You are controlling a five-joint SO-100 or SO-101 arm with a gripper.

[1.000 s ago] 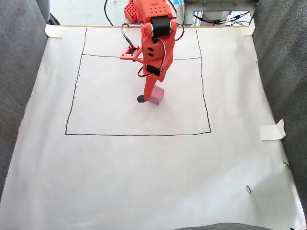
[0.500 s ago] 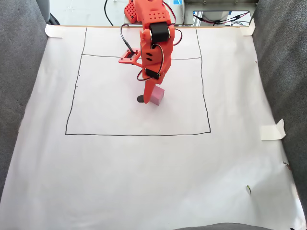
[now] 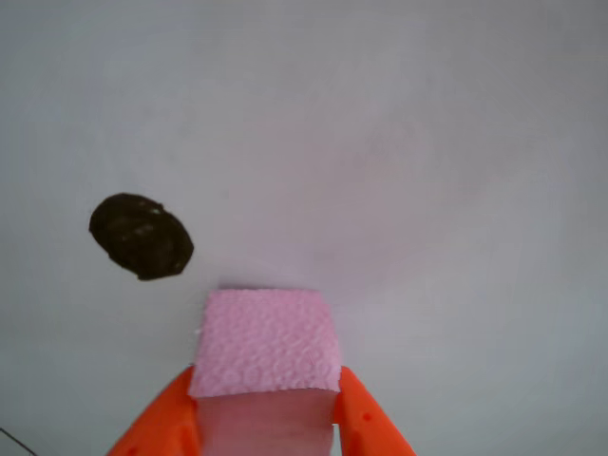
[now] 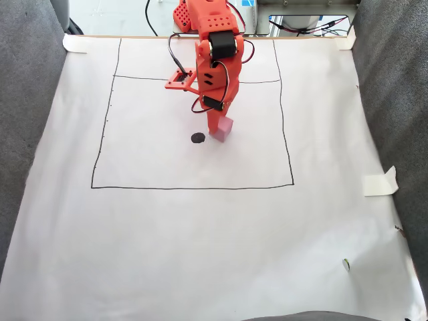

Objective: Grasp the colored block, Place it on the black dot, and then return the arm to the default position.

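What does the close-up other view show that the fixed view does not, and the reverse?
The other view alone shows the pink block's dimpled top and an orange finger pressed on each side of it. The fixed view alone shows the orange arm, the drawn square outline, the tape pieces and the grey fabric beside the paper. Both show the block held in the gripper, with the black dot uncovered to its left.
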